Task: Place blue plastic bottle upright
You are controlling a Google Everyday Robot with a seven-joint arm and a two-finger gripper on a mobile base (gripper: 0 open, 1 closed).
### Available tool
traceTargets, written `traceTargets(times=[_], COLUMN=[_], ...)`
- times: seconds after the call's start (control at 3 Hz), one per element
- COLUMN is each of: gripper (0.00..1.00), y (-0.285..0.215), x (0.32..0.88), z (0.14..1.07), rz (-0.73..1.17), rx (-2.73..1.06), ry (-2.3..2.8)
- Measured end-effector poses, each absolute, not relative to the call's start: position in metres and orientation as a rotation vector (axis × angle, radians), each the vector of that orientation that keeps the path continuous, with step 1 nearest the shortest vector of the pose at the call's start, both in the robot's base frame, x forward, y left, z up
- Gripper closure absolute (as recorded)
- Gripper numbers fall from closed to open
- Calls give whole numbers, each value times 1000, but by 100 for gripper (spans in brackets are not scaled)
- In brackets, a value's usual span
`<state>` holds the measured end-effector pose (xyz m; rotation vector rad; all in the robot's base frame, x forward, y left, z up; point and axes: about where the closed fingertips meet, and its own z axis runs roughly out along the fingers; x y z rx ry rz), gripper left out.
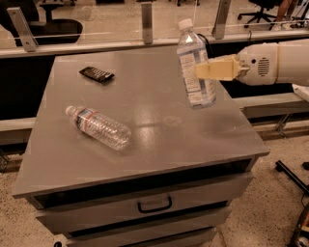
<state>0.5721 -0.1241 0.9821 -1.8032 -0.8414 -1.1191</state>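
Cream flat-fingered end effector [202,71], from 3 o'clock, grips the smooth clear blue-labelled plastic bottle [189,82] (white cap up, slightly tilted) at 2 o'clock on the grey desk [159,144]; a ribbed clear bottle [99,128] lies at 8 o'clock

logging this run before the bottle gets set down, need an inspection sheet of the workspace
surface: grey cabinet top, drawers beneath with a dark handle
job's things: blue plastic bottle held over the right rear of the top, cap up, slightly tilted, base apparently just off the surface
clutter: clear ribbed bottle lying on its side at left front; small dark flat object at left rear
grippers: gripper reaching in from the right, shut on the blue plastic bottle's middle
cables: black cable curving behind the held bottle
surroundings: metal railing posts behind the cabinet, office chair beyond, speckled floor
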Motion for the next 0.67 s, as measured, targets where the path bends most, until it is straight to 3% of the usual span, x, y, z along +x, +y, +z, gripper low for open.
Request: traceTargets(times=[0.67], gripper=[100], y=[-114], x=[561], z=[988], rz=[-1195], rx=[-1445], ry=[-1089])
